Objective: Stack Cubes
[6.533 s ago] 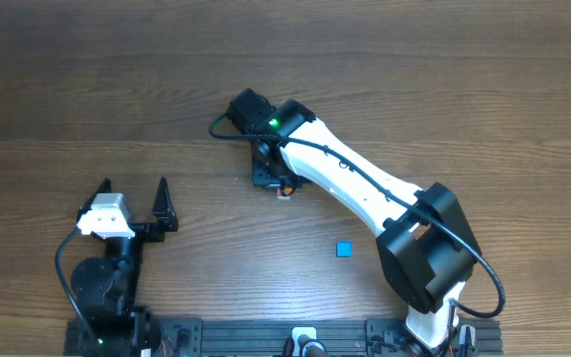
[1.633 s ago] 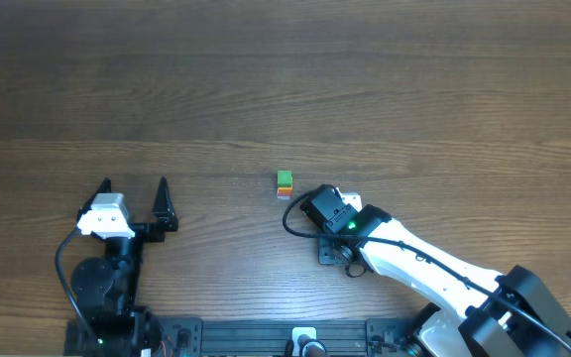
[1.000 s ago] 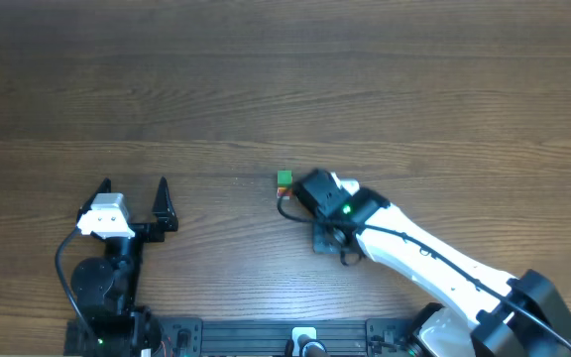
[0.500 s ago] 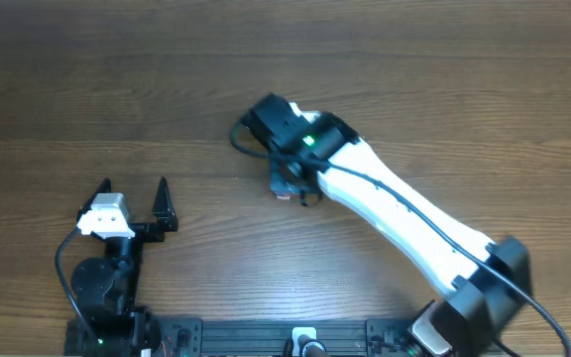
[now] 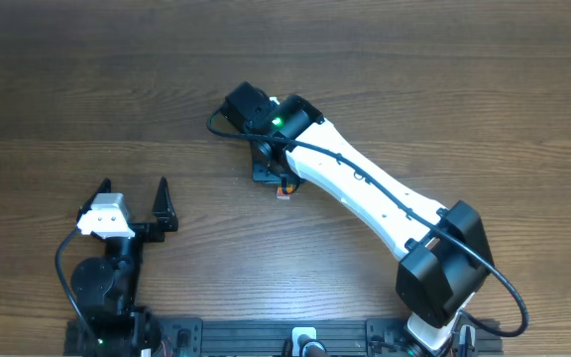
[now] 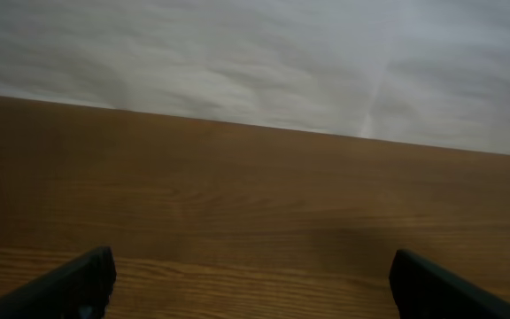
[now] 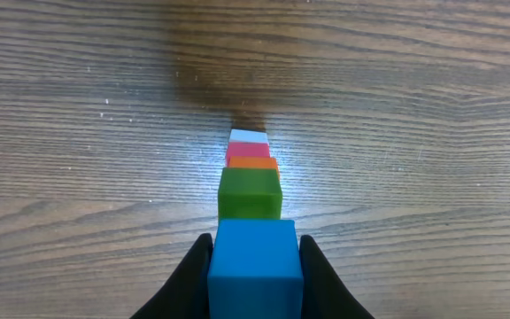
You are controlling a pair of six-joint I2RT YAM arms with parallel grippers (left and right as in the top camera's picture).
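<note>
The left gripper [image 5: 134,186] sits spread wide and empty by its base, well apart from the work. At mid-table the right gripper [image 7: 255,245] pinches the blue cube [image 7: 255,276] over the green cube [image 7: 251,195] topping the stack [image 7: 252,163]. The two look squared up to me, but whether they touch I cannot tell. There is open table [image 7: 432,106] all round.

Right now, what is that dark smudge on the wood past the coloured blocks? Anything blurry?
Right wrist view: the dark patch on the table beyond the stack is a soft-edged shadow; the blue cube looks sharp. Left wrist view: the pale wall looks hazy.
</note>
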